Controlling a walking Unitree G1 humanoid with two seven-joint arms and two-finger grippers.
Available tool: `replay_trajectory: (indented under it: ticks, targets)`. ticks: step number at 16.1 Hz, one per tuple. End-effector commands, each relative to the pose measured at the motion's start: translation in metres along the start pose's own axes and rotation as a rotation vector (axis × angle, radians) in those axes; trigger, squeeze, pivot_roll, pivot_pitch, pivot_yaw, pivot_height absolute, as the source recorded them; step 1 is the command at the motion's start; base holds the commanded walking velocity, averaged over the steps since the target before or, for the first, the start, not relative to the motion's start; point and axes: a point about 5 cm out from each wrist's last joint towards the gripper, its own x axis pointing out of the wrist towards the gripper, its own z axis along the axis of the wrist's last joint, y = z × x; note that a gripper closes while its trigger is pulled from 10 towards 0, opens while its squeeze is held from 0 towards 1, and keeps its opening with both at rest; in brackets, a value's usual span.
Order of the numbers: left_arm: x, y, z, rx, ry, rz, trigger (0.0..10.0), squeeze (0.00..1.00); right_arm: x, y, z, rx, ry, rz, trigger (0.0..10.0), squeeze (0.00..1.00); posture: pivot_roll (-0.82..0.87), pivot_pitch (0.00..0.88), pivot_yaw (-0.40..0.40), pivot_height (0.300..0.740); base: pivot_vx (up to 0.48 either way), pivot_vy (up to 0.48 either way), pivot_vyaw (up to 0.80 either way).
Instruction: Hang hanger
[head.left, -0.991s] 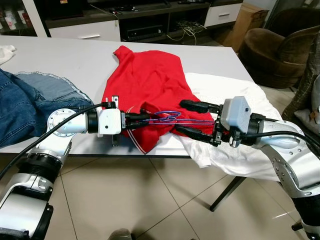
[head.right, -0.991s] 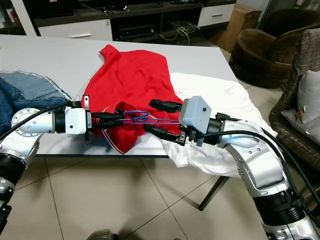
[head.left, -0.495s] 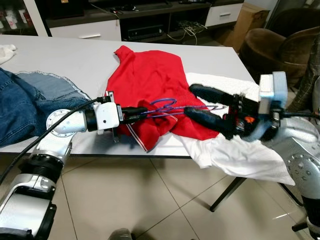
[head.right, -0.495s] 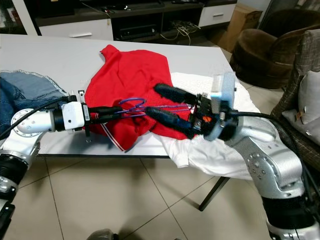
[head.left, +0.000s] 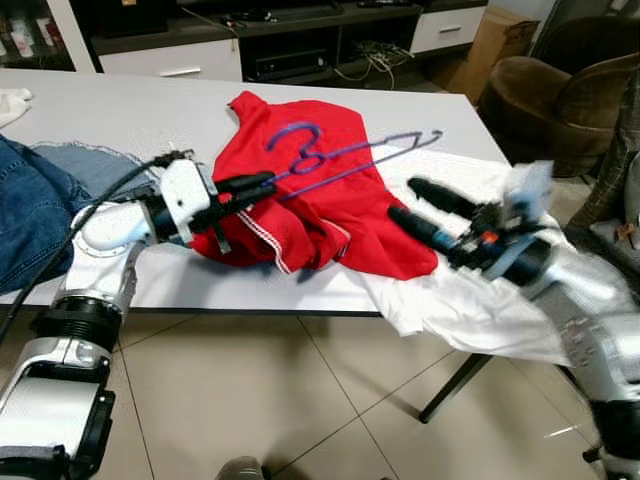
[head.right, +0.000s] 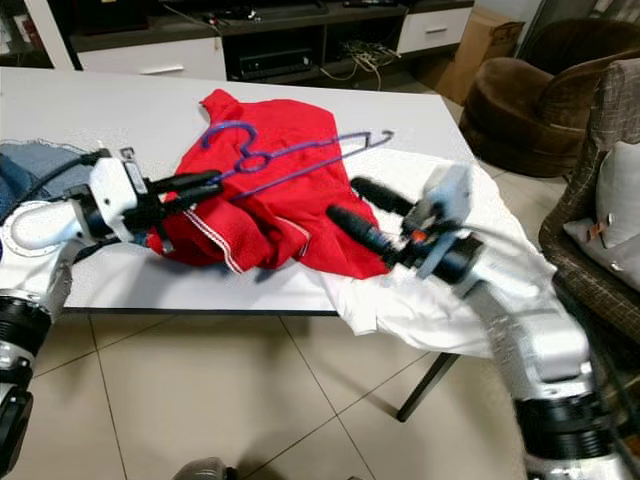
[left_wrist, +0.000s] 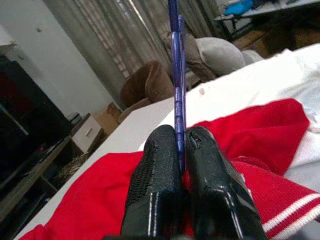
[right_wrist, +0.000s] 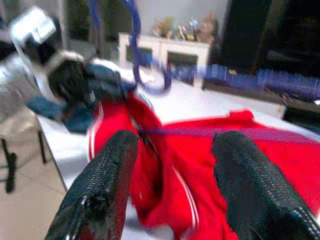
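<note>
my left gripper (head.left: 262, 183) is clamped on the purple hanger (head.left: 345, 155), its two black fingers (left_wrist: 155, 175) pressed together on the wire at one end, and the hanger is lifted clear above the red shirt (head.left: 310, 190), tilted, its hook curling over the shirt's upper half and its far arm reaching toward the white cloth (head.left: 470, 300). the red shirt lies crumpled near the front edge of the white table (head.left: 130, 125); its hem with the white stripe is bunched up just under my left fingers.

my right gripper (head.left: 425, 212) hovers over the edge where the red shirt overlaps the white cloth, fingers spread apart and holding nothing (it looks blurred here). it sits below the hanger's far arm and apart from it.

on the other side of the red shirt, past my left arm, a pile of blue jeans (head.left: 40, 200) lies on the table, close to the front edge. the white cloth drapes off the table's corner beside the shirt.

behind the table and the shirt stands a low dark media unit (head.left: 290, 40) with white drawers and cables on its shelf. beyond the white cloth is a brown armchair (head.left: 550, 100), with a cardboard box (head.left: 495, 40) next to it. the floor under the table is pale glossy tile (head.left: 300, 400).
</note>
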Motion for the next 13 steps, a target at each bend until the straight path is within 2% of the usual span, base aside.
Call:
replay_trajectory:
  ticks: [1, 4, 5, 6, 8, 13]
  targets:
    - [0.000, 0.014, 0.010, 0.020, -0.026, 0.035, 0.0, 0.00, 0.002, 0.000, -0.006, -0.029, 0.030, -0.024, 10.0, 0.00, 0.08, 0.009, -0.040, 0.740, 0.000, 0.000, 0.00]
    - [-0.003, 0.017, 0.011, 0.022, -0.019, 0.037, 0.0, 0.00, 0.009, 0.008, -0.017, -0.033, 0.061, -0.042, 10.0, 0.00, 0.08, 0.009, -0.036, 0.740, 0.000, 0.000, 0.00]
    - [-0.004, 0.015, 0.009, 0.029, -0.003, 0.018, 0.0, 0.00, 0.016, 0.020, -0.033, -0.043, 0.122, -0.019, 10.0, 0.00, 0.08, 0.009, -0.036, 0.740, 0.000, 0.000, 0.00]
    - [-0.003, 0.014, 0.009, 0.028, -0.002, 0.016, 0.0, 0.00, 0.017, 0.021, -0.036, -0.048, 0.133, -0.024, 10.0, 0.00, 0.08, 0.009, -0.036, 0.740, 0.000, 0.000, 0.00]
    - [-0.003, 0.014, 0.009, 0.026, -0.007, 0.017, 0.0, 0.00, 0.032, 0.016, -0.051, -0.047, 0.180, -0.147, 10.0, 0.00, 0.08, 0.012, -0.038, 0.740, 0.000, 0.000, 0.00]
    - [-0.003, 0.015, 0.011, 0.031, -0.009, 0.017, 0.0, 0.00, 0.056, 0.026, -0.064, -0.032, 0.204, -0.165, 10.0, 0.00, 0.08, 0.021, -0.041, 0.740, 0.000, 0.000, 0.00]
